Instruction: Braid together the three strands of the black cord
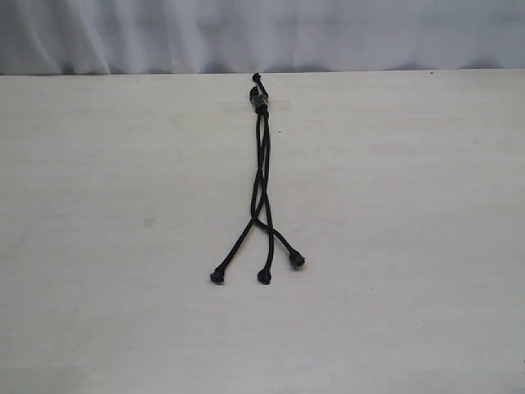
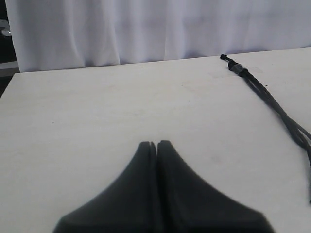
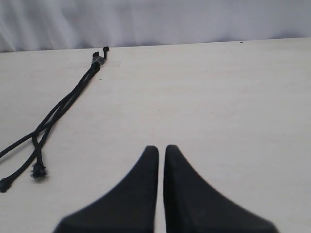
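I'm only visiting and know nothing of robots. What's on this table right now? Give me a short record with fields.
Table: pale, flat
Cord: black, lying flat near the middle
Knot: at the far end, seemingly under clear tape
Strands: three, crossing loosely, then fanning out
Tips: three knobbed ends, apart
Left gripper: shut, empty, off the cord
Right gripper: shut but for a slit, empty, off the cord
Braid: loose at most

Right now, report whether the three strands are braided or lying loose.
Barely braided: the three strands cross only loosely below the bound knot, then fan out to separate tips on the table.
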